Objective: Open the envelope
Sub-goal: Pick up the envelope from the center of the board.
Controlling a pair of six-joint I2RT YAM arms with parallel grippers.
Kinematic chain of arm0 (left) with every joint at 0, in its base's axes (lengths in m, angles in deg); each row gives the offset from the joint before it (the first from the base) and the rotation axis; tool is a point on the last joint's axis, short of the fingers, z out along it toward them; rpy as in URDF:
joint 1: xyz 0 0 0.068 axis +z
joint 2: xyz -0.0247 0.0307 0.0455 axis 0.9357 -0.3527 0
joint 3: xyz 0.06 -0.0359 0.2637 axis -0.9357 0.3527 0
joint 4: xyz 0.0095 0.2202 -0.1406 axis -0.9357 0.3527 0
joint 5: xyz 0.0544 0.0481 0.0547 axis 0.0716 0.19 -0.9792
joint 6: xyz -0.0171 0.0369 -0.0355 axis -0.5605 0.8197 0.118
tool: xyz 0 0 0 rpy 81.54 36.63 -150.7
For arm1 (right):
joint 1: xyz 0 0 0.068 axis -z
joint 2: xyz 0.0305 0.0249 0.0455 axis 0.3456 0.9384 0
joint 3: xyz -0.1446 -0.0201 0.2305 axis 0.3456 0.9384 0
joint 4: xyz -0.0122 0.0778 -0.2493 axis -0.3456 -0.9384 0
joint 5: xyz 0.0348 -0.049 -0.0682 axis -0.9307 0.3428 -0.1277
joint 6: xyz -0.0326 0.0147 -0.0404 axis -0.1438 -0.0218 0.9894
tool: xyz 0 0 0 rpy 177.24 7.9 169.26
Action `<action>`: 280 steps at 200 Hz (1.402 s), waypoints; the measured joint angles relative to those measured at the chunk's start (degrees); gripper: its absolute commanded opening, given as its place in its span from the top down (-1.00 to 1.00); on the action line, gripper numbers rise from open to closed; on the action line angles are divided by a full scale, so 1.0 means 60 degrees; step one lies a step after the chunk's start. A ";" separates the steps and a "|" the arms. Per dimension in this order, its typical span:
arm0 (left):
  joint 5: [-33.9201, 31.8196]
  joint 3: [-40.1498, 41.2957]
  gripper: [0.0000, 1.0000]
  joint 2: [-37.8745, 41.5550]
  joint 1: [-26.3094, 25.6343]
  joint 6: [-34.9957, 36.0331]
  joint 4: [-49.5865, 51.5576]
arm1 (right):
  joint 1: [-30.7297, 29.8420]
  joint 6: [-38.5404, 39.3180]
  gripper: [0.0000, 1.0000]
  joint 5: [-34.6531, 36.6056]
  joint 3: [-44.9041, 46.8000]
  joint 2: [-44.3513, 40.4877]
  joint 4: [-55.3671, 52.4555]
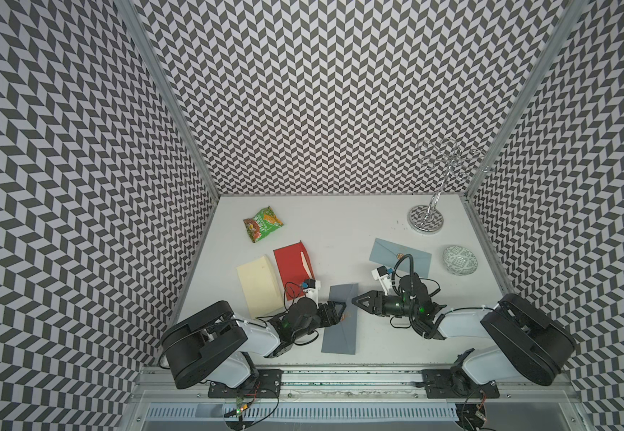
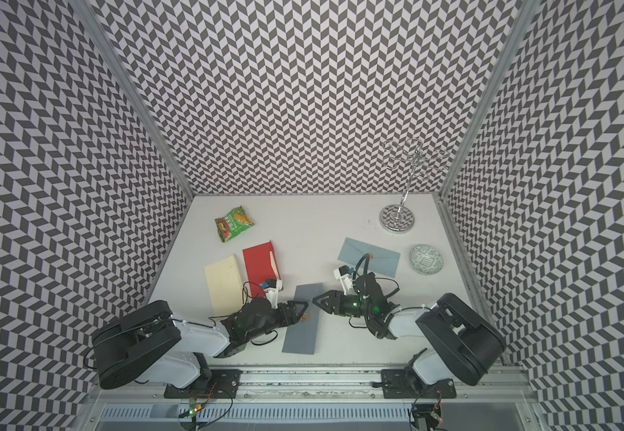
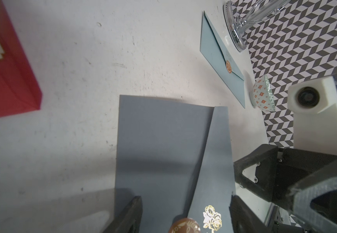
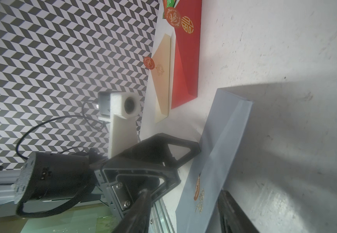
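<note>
Grey and matte: look toward 6 o'clock for the long dark grey paper envelope [image 1: 340, 330], flat on the white tabletop [image 1: 340, 231], short ends to 12 and 6, midway between both arms. Note the round brown wax seal [image 3: 183, 226] pinning the tip of a triangular flap hinged along the 3 o'clock long edge. Judged not yet opened.

Left gripper [image 1: 341, 311]: released, black fingers [image 3: 131, 213] spread wide over the seal area, grasping nothing. Contact with the paper unclear. Probably parked there to hold the body down.

Right gripper [image 1: 355, 299]: likewise released and empty, jaws apart at the envelope's 2 o'clock edge, beside the flap fold. Likely lined up to slip under the flap and peel toward 3 o'clock.

Containers next:
- Small patterned ceramic bowl [image 1: 459, 260] at 3 o'clock, upright, nothing visible inside.
- Pale blue paper envelope [image 1: 385, 252] at 2 o'clock, sealed.
- Red paper envelope [image 1: 290, 268] and cream paper envelope [image 1: 258, 287] side by side at 9 o'clock, a cream insert showing at the red one's right side.
- Green foil snack packet [image 1: 263, 224] at 11 o'clock, seemingly unopened.
</note>
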 measured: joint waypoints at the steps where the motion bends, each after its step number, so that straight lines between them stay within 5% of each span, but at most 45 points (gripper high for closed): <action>1: 0.0000 0.0004 -0.39 0.0000 0.0000 0.0000 -0.0004 | 0.0000 -0.0015 -0.04 0.0000 0.0004 0.0015 0.0025; 47: 0.0022 0.0160 -0.34 0.0000 0.0000 -0.0091 -0.0259 | -0.0015 -0.0375 0.15 0.0226 0.0306 0.0266 0.0903; 142: 0.0044 0.0441 -0.35 -0.0022 0.0000 -0.0248 -0.0528 | -0.0208 -0.1472 0.12 0.0776 0.1155 0.1333 0.3428; 214: -0.0426 0.0273 -0.47 0.1716 0.0000 0.0372 0.1308 | -0.0248 -0.0273 0.04 0.2969 -0.0670 -0.0809 -0.2357; 280: -0.0525 0.0066 -0.49 0.1942 0.0357 0.0699 0.2393 | -0.0375 0.1045 0.03 0.2849 -0.1905 -0.0634 -0.5195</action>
